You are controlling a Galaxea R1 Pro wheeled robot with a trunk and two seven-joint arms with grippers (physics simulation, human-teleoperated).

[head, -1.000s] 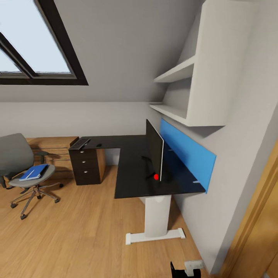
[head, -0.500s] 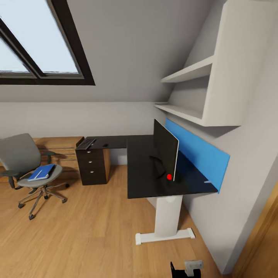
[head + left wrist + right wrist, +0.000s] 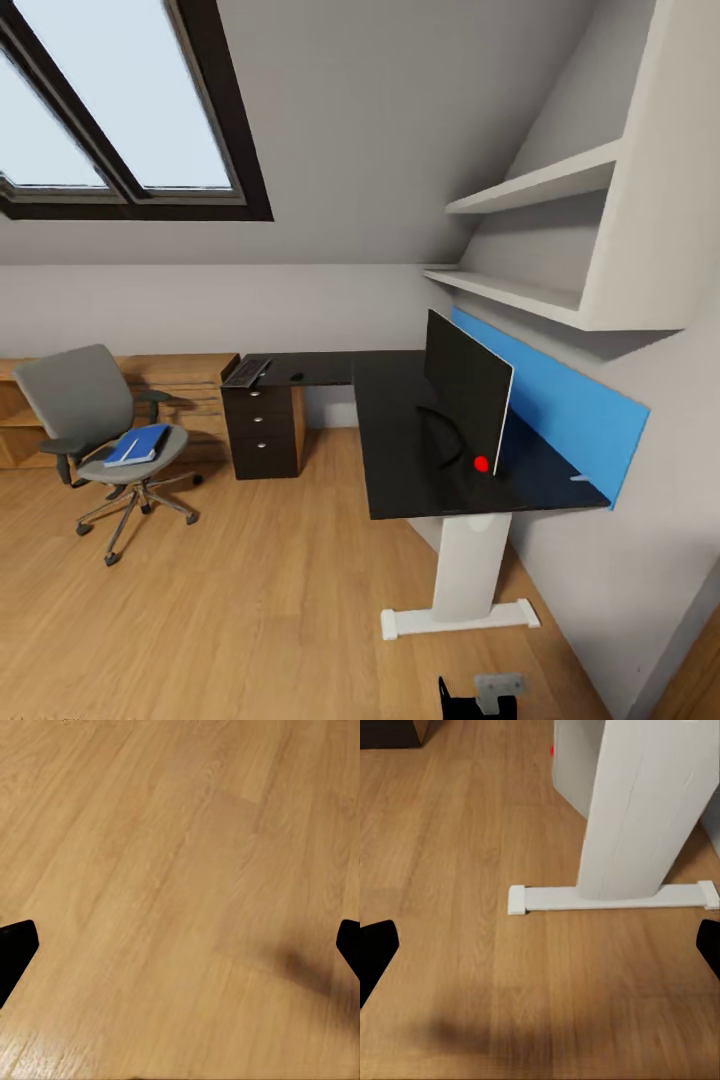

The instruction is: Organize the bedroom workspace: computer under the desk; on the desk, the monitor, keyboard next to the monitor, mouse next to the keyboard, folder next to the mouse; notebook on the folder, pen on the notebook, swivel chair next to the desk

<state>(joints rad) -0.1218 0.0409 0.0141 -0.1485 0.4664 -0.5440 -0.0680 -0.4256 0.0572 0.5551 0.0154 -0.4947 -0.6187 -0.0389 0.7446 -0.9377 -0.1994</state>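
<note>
Desk bearing upright monitor, keyboard and mouse on its far wing; folder on chair well apart; left gripper and right gripper spread wide, empty, over floor, judged approaching.

Bare floor before desk

No text, label, brand or number is legible anywhere; the monitor bears only a plain red dot.
</note>
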